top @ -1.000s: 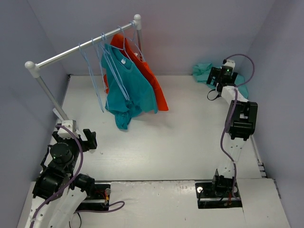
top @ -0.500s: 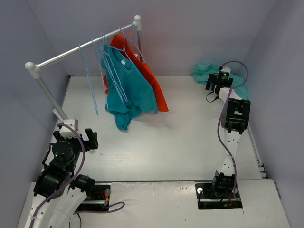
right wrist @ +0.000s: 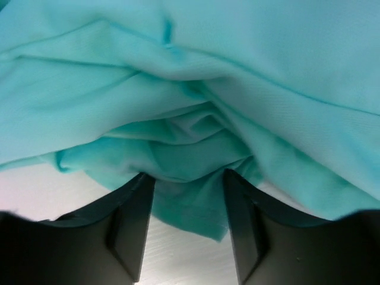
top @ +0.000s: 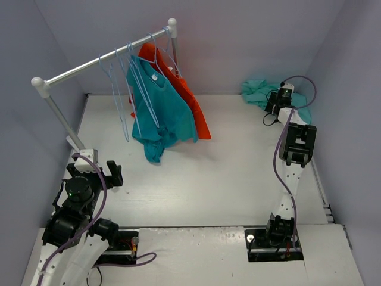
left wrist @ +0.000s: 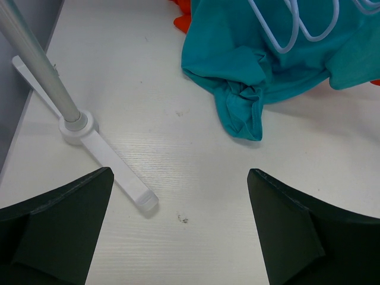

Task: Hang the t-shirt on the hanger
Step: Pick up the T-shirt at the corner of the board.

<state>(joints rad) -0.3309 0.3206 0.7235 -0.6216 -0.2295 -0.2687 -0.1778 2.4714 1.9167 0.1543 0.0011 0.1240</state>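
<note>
The overhead camera sits high behind both arm bases and looks down and forward across the whole table (top: pixel 238 179) to the back wall. The left wrist camera looks down from some height near the left edge, with the left gripper (left wrist: pixel 180 178) spread across its lower corners. It shares the rack foot (left wrist: pixel 76 124) and the darker teal shirt (left wrist: pixel 237 71) with the overhead view. The right wrist camera is pressed close to the t-shirt (right wrist: pixel 190 71) in the far right corner, so near that its tilt is hard to judge, probably downward. That heap is all it shares with the overhead view.
</note>
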